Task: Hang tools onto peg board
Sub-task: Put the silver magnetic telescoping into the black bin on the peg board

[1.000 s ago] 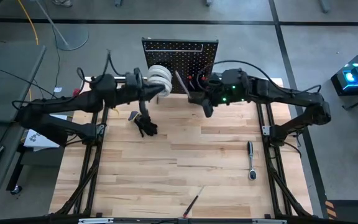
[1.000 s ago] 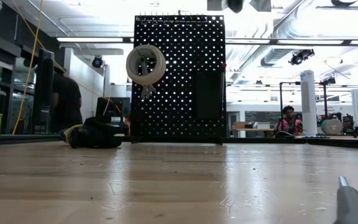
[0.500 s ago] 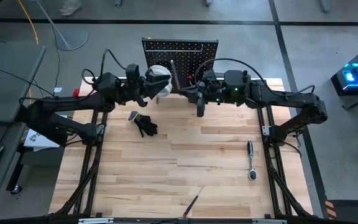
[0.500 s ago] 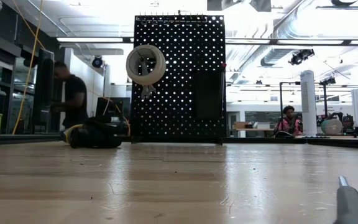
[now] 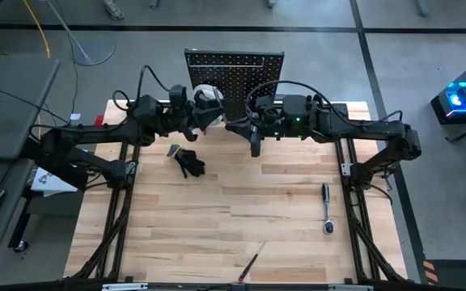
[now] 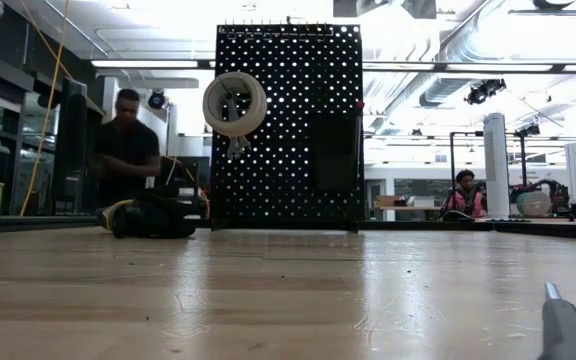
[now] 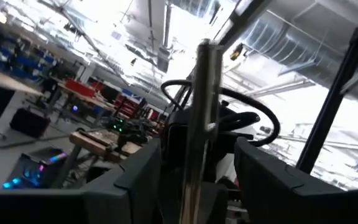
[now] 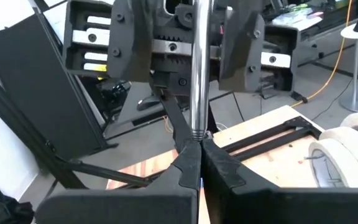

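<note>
peg board [image 5: 235, 73] upright at table [image 5: 217, 218] far edge, tape roll [image 6: 234, 103] hung on it | R gripper [image 8: 197, 158] clamped on silver rod [image 8: 199, 68] by board | L gripper [image 7: 194, 162] fingers apart around rod | ratchet [image 5: 327, 208] flat on table, R side

left gripper [image 5: 217, 121]: jaws apart | right gripper [image 8: 199, 163]: jaws closed

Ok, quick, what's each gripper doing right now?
Left gripper: open, fingers either side of the slim silver metal shaft.
Right gripper: shut on that shaft.
</note>
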Tool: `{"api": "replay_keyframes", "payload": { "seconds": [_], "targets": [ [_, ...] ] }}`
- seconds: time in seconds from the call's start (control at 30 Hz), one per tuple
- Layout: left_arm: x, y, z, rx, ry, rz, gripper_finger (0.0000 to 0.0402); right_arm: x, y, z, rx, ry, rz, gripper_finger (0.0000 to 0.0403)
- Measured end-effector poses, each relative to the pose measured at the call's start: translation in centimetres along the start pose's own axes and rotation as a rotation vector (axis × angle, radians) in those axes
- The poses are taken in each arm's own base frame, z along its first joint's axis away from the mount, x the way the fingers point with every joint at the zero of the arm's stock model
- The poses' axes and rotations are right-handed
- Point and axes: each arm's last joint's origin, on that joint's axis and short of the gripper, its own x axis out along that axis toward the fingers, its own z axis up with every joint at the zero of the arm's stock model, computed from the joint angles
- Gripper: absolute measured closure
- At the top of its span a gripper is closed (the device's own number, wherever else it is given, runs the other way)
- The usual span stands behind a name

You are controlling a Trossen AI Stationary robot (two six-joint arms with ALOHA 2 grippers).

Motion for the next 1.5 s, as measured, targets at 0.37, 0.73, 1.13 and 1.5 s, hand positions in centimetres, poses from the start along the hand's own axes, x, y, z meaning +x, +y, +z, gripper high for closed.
{"api": "replay_keyframes", "payload": {
  "seconds": [0.37, 0.73, 1.13, 1.5],
  "targets": [
    [-0.1, 0.5, 0.0, 0.021, 0.026, 0.013, 0.0382, 0.0, 0.1, 0.0, 0.034, 0.006, 0.019, 0.0403],
    [-0.9, 0.9, 0.6, 0.037, 0.091, 0.067, 0.0386, -1.2, 0.2, 0.1, 0.071, 0.058, 0.010, 0.0378],
    [-1.6, 1.6, -0.5, 0.242, 0.219, 0.250, 0.0386, -3.8, 0.0, 2.0, -0.013, -0.084, -0.224, 0.0189],
    [2.8, 0.3, -2.6, 0.593, 0.364, 0.397, 0.0386, -1.0, -0.9, 1.5, -0.095, -0.175, -0.342, 0.0167]
  ]
}}
